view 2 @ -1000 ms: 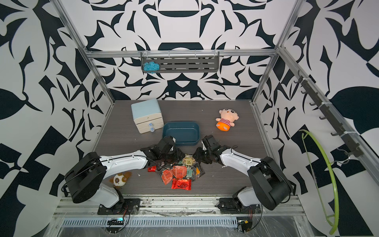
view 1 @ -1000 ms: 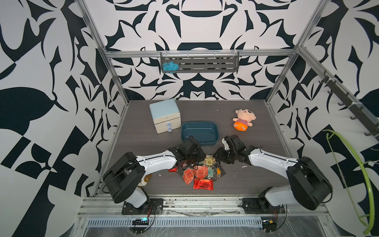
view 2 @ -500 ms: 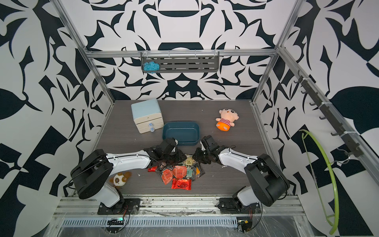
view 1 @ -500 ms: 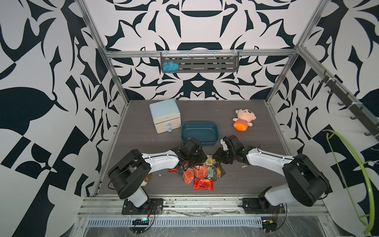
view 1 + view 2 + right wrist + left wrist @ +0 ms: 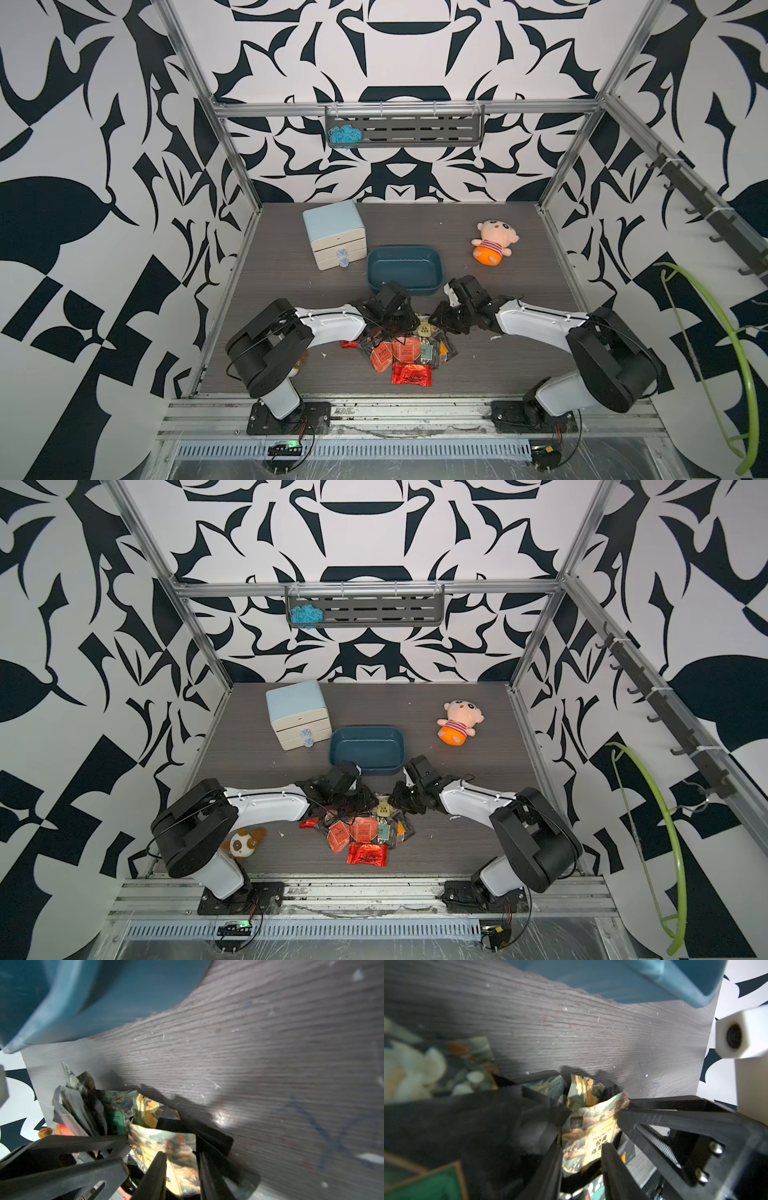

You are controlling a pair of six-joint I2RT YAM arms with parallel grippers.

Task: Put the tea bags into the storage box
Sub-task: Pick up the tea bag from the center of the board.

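Both arms stretch low and inward; the left gripper, half closed, pinches a crumpled tea bag [image 5: 593, 1126], and the right gripper is still closing around another.

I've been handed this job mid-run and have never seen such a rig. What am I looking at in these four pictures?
Two white robot arms, bolted at the near edge, reach inward over a dark table. Two pictures come from one camera head above; the other two come from a camera on each arm's wrist. On the table lie a pile of tea bags, the empty teal storage box behind it, a pale drawer cabinet, a doll and a small plush. The left pincer squeezes a crumpled sachet. The right pincer has a beige-labelled sachet between its fingers, but whether it grips is unclear.
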